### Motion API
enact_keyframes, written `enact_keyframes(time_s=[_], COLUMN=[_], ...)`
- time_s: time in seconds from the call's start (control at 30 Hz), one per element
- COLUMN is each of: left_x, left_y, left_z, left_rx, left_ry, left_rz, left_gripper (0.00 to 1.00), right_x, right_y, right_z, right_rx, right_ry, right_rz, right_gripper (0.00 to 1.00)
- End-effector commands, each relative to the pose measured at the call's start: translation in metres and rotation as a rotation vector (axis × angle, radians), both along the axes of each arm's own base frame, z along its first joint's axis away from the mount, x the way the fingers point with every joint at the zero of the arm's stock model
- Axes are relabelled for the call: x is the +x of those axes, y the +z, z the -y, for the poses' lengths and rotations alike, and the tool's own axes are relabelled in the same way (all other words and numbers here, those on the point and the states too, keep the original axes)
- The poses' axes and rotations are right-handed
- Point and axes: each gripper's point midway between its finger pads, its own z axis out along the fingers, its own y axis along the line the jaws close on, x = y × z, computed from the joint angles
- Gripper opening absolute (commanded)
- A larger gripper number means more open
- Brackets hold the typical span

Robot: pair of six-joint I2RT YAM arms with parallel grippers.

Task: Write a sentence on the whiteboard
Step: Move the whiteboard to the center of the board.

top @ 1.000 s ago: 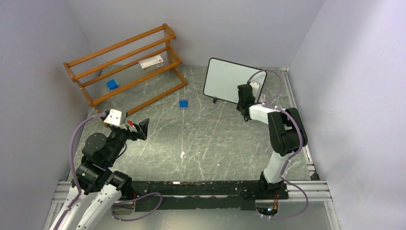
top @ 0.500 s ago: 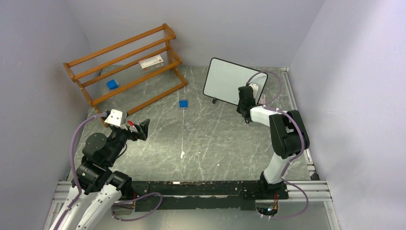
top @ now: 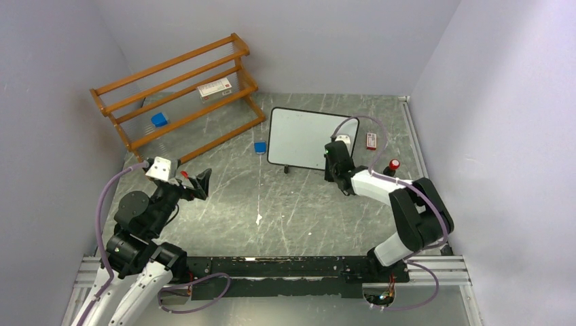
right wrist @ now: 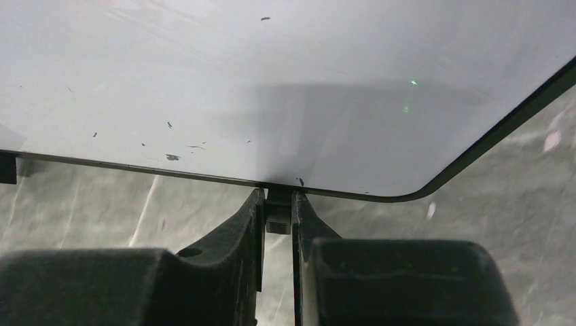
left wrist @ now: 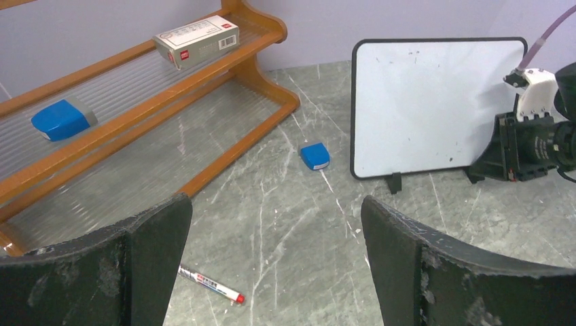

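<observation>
Whiteboard (top: 299,136): blk frame, upright on feet, rear-ctr, few dark specks.

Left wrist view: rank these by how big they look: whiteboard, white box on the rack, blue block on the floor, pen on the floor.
1. whiteboard
2. white box
3 and 4. Unsure: the pen looks longer, the blue block looks wider, and the pen lies nearer the camera.

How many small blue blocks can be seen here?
2. One blue block lies on a shelf of the wooden rack; the other block sits on the table, just left of the whiteboard. More could be hidden behind the board.
</observation>
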Motion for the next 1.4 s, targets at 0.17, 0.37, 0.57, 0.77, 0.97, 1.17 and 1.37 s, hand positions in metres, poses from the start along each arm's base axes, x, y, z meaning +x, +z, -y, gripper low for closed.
enact_keyframes(time_s=[0.17,0.37,0.57,0.77,0.97,1.17,1.37], left_x=[-0.003,-0.004,-0.003,-0.003,-0.002,0.000,0.002], left_y=[0.010,0.011,0.010,0.009,0.008,0.006,0.004], left_z=[0.000,-0.002,-0.001,0.000,0.000,-0.001,-0.006], left_rx=[-0.015,-0.016,-0.013,-0.012,-0.008,-0.011,-0.023], left_ry=[-0.004,0.002,-0.005,-0.005,-0.006,0.006,0.040], left_rz=[0.040,0.042,0.039,0.036,0.029,0.021,0.010], left_gripper=[0.98,0.98,0.98,0.98,0.98,0.98,0.98], right_x=[-0.051,-0.085,-0.100,-0.100,-0.092,-0.089,-0.085], right_y=[0.012,-0.003,0.002,-0.003,0.006,0.013,0.023], right_z=[-0.048,-0.058,-0.053,-0.041,-0.034,-0.027,-0.013], right_rx=[0.076,0.053,0.095,0.064,0.044,0.032,0.029], right_ry=[0.157,0.192,0.190,0.115,0.062,0.004,-0.077], right_rz=[-0.032,-0.072,-0.064,-0.068,-0.034,-0.013,0.051], right_gripper=[0.00,0.00,0.00,0.15,0.35,0.40,0.43])
